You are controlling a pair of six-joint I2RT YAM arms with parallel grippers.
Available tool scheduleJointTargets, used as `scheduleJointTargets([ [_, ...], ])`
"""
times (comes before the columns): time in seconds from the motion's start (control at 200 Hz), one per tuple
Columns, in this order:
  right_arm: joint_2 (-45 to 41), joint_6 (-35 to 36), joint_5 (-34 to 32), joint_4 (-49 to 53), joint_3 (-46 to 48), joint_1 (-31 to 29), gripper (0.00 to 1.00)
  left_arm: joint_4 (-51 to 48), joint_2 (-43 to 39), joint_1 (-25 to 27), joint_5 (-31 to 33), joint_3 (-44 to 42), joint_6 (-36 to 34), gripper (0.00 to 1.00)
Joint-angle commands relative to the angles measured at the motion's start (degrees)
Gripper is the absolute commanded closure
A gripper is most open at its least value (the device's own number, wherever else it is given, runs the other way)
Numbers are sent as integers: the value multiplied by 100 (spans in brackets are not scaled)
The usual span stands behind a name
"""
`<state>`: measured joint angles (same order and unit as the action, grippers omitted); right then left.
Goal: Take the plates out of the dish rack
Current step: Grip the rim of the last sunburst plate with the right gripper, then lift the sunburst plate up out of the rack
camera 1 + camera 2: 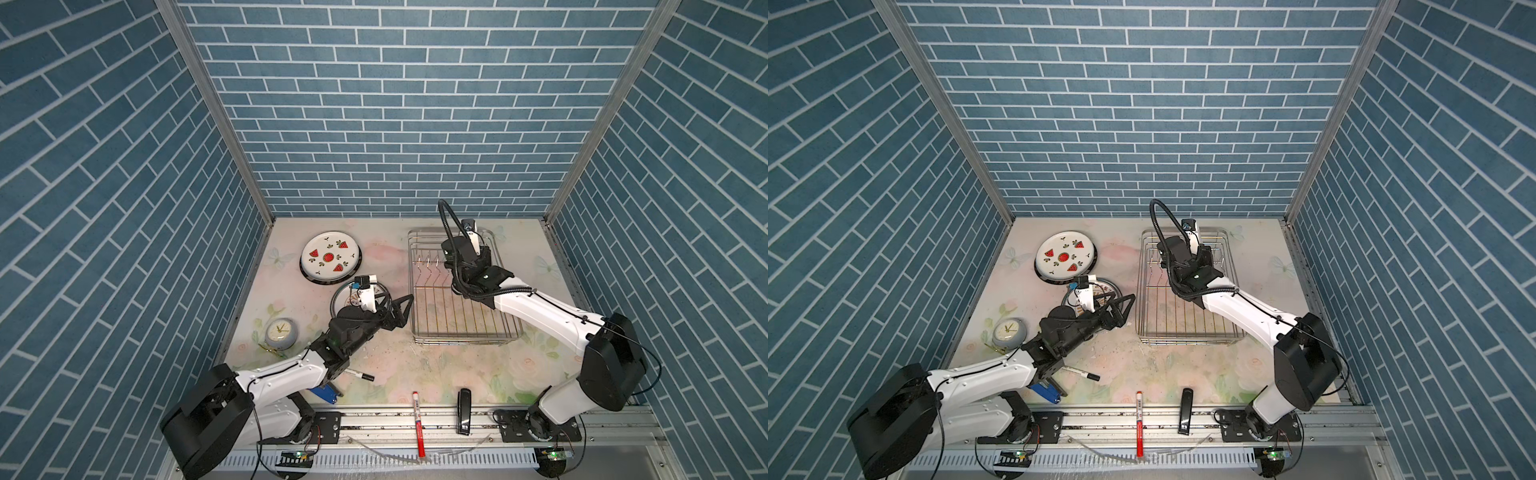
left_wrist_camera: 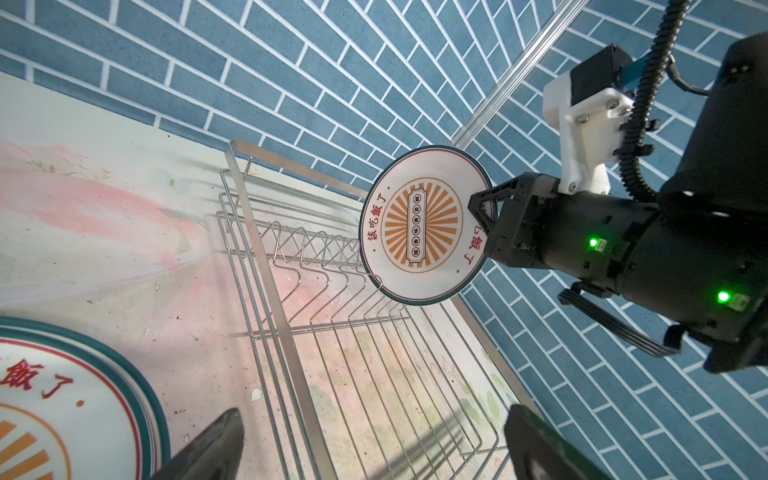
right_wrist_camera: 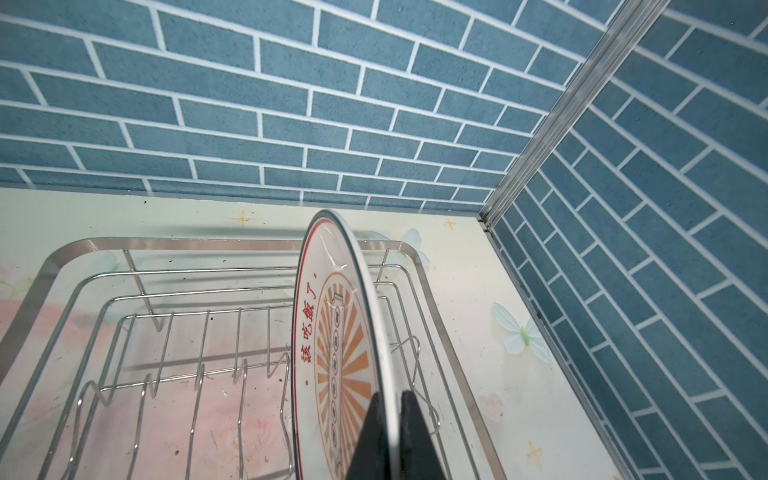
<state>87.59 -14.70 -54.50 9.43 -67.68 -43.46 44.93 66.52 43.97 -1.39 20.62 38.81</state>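
Note:
My right gripper is shut on the rim of a white plate with an orange sunburst print. It holds the plate upright over the back middle of the silver wire dish rack; no other plate shows in the rack. The left wrist view shows the same held plate face on, just above the prongs. My left gripper is open and empty, raised beside the rack's left rim. A second sunburst plate lies flat on the table under that arm. A watermelon plate tops a stack at the back left.
A small grey clock stands at the left of the table. A black marker and a blue tool lie under my left arm. A red marker and a black stapler-like object lie at the front edge.

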Motion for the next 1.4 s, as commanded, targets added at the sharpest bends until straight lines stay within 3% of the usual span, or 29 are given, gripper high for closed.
scheduleJointTargets([
  [0.0,-435,419,-524,-612,249,-116,99,242,-156,33,-88,-164,-5,0],
  [0.27,-1219,723,-210,-993,782,-163,99,390,-322,55,-107,-287,-94,0],
  [0.56,-2022,418,2011,-1283,1447,102,100,408,-318,139,-192,-244,-110,0],
  [0.835,-2721,-374,4386,-1550,2028,891,100,792,-175,139,-336,-296,-207,0],
  [1.396,-2946,-2053,7389,-2358,2670,2578,100,755,-187,139,-370,-164,11,0],
])
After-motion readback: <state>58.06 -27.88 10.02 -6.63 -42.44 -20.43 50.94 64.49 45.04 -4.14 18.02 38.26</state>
